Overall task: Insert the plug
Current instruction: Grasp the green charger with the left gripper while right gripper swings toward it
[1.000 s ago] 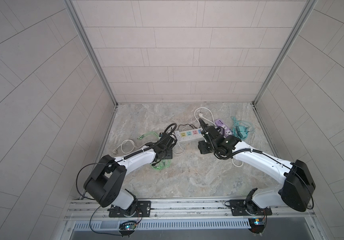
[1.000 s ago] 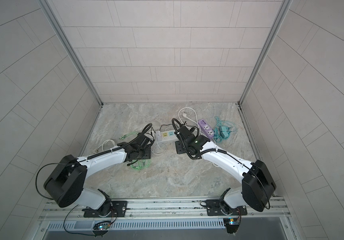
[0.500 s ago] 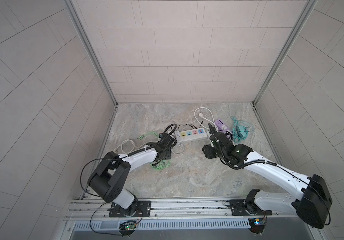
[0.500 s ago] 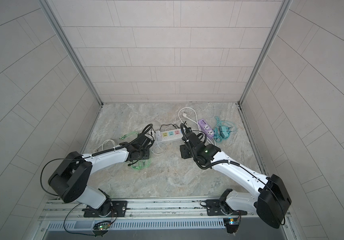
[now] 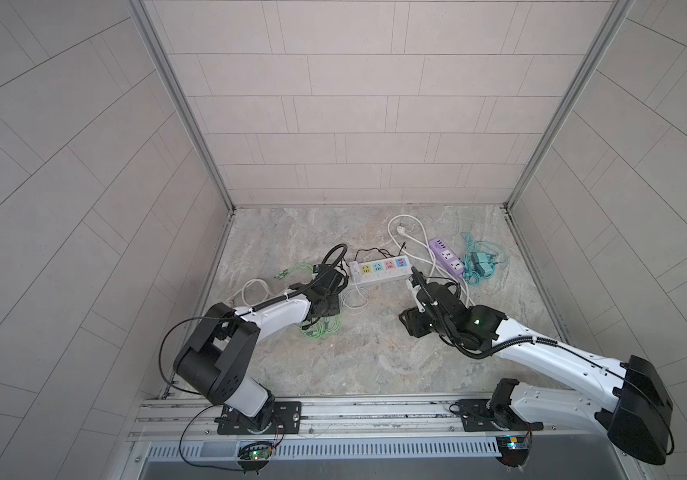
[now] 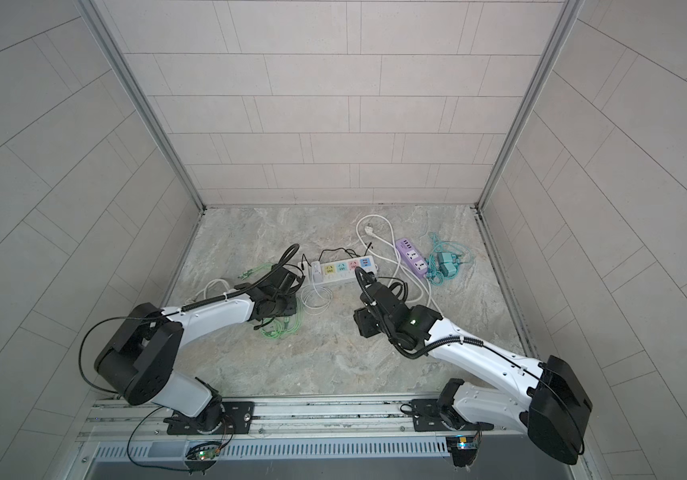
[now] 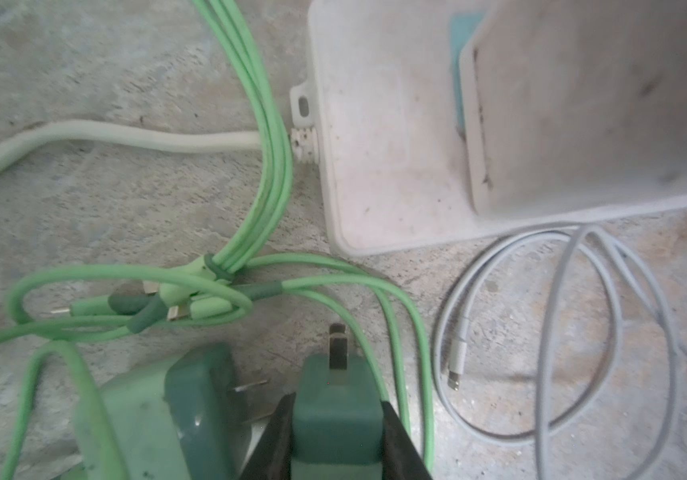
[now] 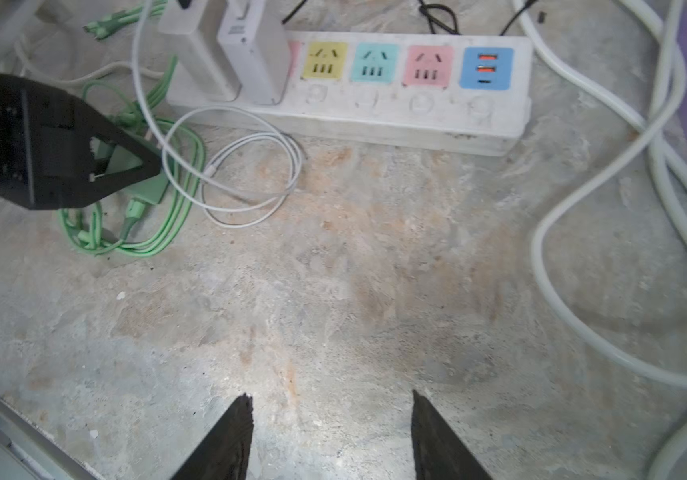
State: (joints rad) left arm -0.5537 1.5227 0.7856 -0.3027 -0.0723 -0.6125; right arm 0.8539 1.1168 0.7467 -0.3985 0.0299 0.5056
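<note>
A: The left gripper (image 7: 335, 402) was down at floor level, jaws pinched onto the two flat sides of the green plug (image 7: 335, 424). It looked a firm hold, low on the body.
B: Sensible, that. It left the prong (image 7: 337, 349) sticking clear out front, free to enter a slot. The plug sat just short of the white end of the power strip (image 8: 375, 112), beside its own green cable (image 7: 267, 166).
A: Not over a socket, though! The prong lay level with the floor, aimed at the strip's end wall. I'd say it wanted a lift and a turn downward.
B: Where to? Two white chargers (image 8: 250, 54) stood at the end nearest the plug, and the yellow socket (image 8: 324, 61) next to them was free.
A: The left arm (image 5: 275, 311) lay low and stretched, wrist tucked beside the strip in both top views.
B: And the right gripper (image 8: 331, 432)? Jaws parted, nothing between them, poised over bare floor (image 8: 354, 291) in front of the strip.
A: Its arm reached forward, wrist tipped down. Placed, I'd guess, to steady the strip when the push came.
</note>
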